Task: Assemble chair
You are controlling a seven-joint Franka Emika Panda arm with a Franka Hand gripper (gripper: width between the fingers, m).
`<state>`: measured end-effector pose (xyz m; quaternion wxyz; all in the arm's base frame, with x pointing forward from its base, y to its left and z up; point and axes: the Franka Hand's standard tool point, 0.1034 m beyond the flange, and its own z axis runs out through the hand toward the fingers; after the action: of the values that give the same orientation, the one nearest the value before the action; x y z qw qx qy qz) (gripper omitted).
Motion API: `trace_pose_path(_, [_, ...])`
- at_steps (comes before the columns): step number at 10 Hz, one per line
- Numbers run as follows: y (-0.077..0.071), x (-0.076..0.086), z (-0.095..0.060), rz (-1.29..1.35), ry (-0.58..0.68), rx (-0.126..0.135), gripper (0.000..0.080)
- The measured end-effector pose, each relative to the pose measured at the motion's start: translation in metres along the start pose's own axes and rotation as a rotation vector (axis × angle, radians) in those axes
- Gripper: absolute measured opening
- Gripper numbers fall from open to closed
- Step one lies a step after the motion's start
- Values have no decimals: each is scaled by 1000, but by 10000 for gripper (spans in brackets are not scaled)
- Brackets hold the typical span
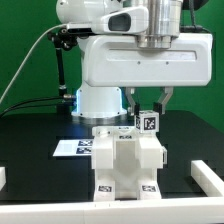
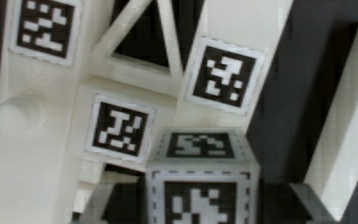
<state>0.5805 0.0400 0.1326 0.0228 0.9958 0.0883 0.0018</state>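
Note:
The partly joined chair (image 1: 124,160) stands at the table's middle front, made of matte white slabs and blocks with black-and-white tags. My gripper (image 1: 147,108) hangs just above its upper right corner in the exterior view. It is shut on a small white tagged block (image 1: 148,121), which sits at the top of the chair; I cannot tell whether it touches. In the wrist view the block (image 2: 197,185) fills the space between my dark fingers (image 2: 318,200). Behind it stand the chair's tagged slabs (image 2: 131,125). The gripper (image 2: 197,205) is partly hidden by the block.
The marker board (image 1: 76,148) lies flat behind the chair on the exterior view's left. One side bar of a white frame (image 1: 3,178) lies at the left edge and the other at the right edge. The robot's base (image 1: 98,100) stands behind.

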Motion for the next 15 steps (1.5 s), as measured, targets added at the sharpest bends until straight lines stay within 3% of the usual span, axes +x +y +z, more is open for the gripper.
trace_pose_path(6, [0, 0, 2, -1, 0, -1, 281])
trace_pose_path(8, [0, 0, 2, -1, 0, -1, 567])
trace_pose_path(9, [0, 0, 2, -1, 0, -1, 567])
trace_pose_path(10, [0, 0, 2, -1, 0, -1, 632])
trace_pose_path(11, [0, 0, 2, -1, 0, -1, 644])
trace_pose_path(15, [0, 0, 2, 14, 1, 4, 649])
